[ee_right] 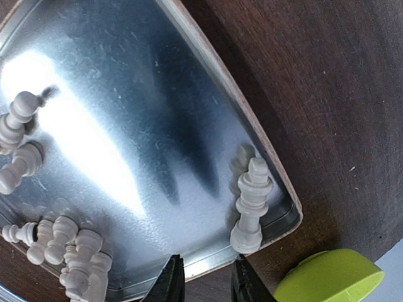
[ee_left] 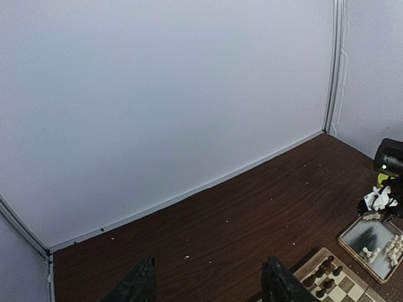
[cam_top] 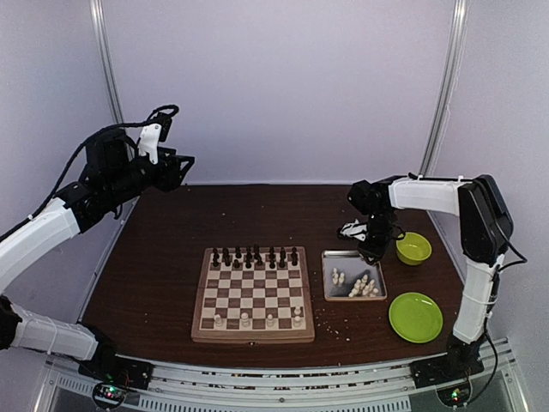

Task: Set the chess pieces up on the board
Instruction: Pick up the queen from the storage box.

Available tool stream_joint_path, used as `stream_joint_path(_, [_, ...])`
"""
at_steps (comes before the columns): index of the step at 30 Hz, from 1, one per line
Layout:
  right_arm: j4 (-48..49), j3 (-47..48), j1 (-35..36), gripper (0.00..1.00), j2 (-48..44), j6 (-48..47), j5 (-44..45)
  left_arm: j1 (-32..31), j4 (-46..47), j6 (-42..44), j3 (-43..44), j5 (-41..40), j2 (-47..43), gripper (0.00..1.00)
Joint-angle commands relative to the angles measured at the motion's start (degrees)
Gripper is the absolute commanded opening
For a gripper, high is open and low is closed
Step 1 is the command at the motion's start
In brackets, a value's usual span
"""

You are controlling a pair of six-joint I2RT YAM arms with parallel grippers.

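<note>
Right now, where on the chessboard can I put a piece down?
The middle squares of the square wooden chessboard are bare, between the small dark pieces along its far edge and some cream-white chess pieces along its near edge. The shiny metal tray's near half is crowded.

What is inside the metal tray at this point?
Cream-white chess pieces: most bunched along one side of the metal tray, one lone piece in the corner nearest the green bowl. Where they pile up, lower pieces are covered, so no exact count.
</note>
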Motion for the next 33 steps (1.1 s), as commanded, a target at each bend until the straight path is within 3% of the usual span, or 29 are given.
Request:
stream_joint_path(1, [1.34,1.3,-0.49,0.26,1.38,-0.52,2.85,-0.08,1.46,-0.53,0.47,1.18,-0.07,0.58])
stream_joint_path(33, [0.31,1.66,-1.96,0.28,6.15,-0.88,3.85,-0.13,1.5,-1.28,0.54,2.68,0.45,0.57])
